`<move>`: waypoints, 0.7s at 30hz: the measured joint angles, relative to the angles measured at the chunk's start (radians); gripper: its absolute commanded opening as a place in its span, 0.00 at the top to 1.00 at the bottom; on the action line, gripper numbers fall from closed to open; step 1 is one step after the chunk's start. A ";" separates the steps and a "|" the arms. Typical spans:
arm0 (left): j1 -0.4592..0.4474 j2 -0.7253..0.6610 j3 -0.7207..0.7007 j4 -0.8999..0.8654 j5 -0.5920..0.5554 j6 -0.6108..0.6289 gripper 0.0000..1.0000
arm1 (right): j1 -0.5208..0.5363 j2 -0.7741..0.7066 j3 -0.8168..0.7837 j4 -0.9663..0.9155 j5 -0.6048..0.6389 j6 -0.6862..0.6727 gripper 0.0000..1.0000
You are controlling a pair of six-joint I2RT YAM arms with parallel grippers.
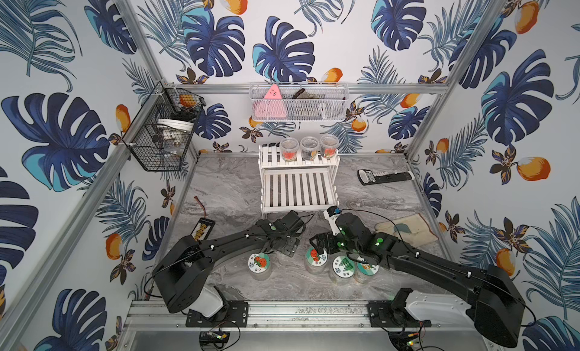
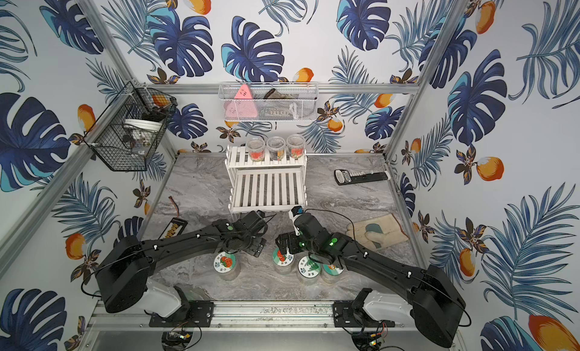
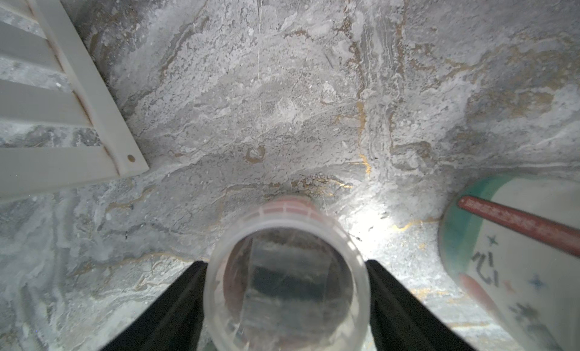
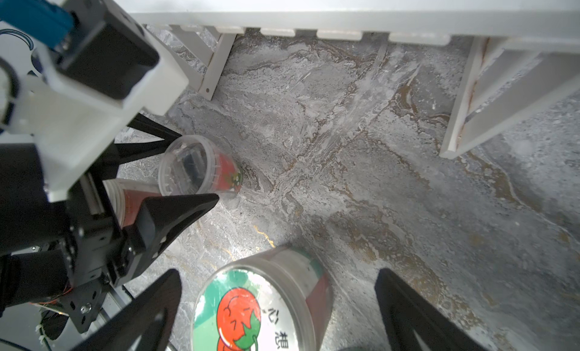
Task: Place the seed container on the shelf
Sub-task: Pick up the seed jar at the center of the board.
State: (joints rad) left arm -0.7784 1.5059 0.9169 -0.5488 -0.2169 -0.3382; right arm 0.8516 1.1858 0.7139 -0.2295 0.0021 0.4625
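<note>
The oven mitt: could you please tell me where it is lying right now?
In both top views the oven mitt lies on the tabletop, right side, just beyond the right arm and in front of the black remote-like device.

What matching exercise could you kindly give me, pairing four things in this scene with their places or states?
Things:
1. pink triangle
2. mitt
3. row of three jars
4. right tool

Places or states:
a. open, astride a tomato-lid jar
b. top tier of the shelf
c. in the white basket
d. on the table, right of the right arm

Pairs: 1-c, 2-d, 3-b, 4-a.
</note>
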 measured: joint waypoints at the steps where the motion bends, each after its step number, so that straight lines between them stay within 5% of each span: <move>1: 0.000 -0.001 -0.001 0.002 0.000 0.000 0.20 | 0.000 0.000 0.000 0.000 0.000 0.000 0.00; 10: 0.000 -0.018 -0.007 -0.014 0.000 0.000 0.11 | 0.000 0.002 0.007 0.000 0.000 0.000 0.00; 21: 0.000 -0.024 -0.016 -0.022 0.000 0.001 0.14 | 0.000 0.003 0.010 -0.002 -0.004 0.000 0.00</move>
State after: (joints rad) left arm -0.7780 1.4815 0.9012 -0.5709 -0.2173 -0.3374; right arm 0.8516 1.1885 0.7242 -0.2314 -0.0017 0.4622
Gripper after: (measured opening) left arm 0.872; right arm 0.998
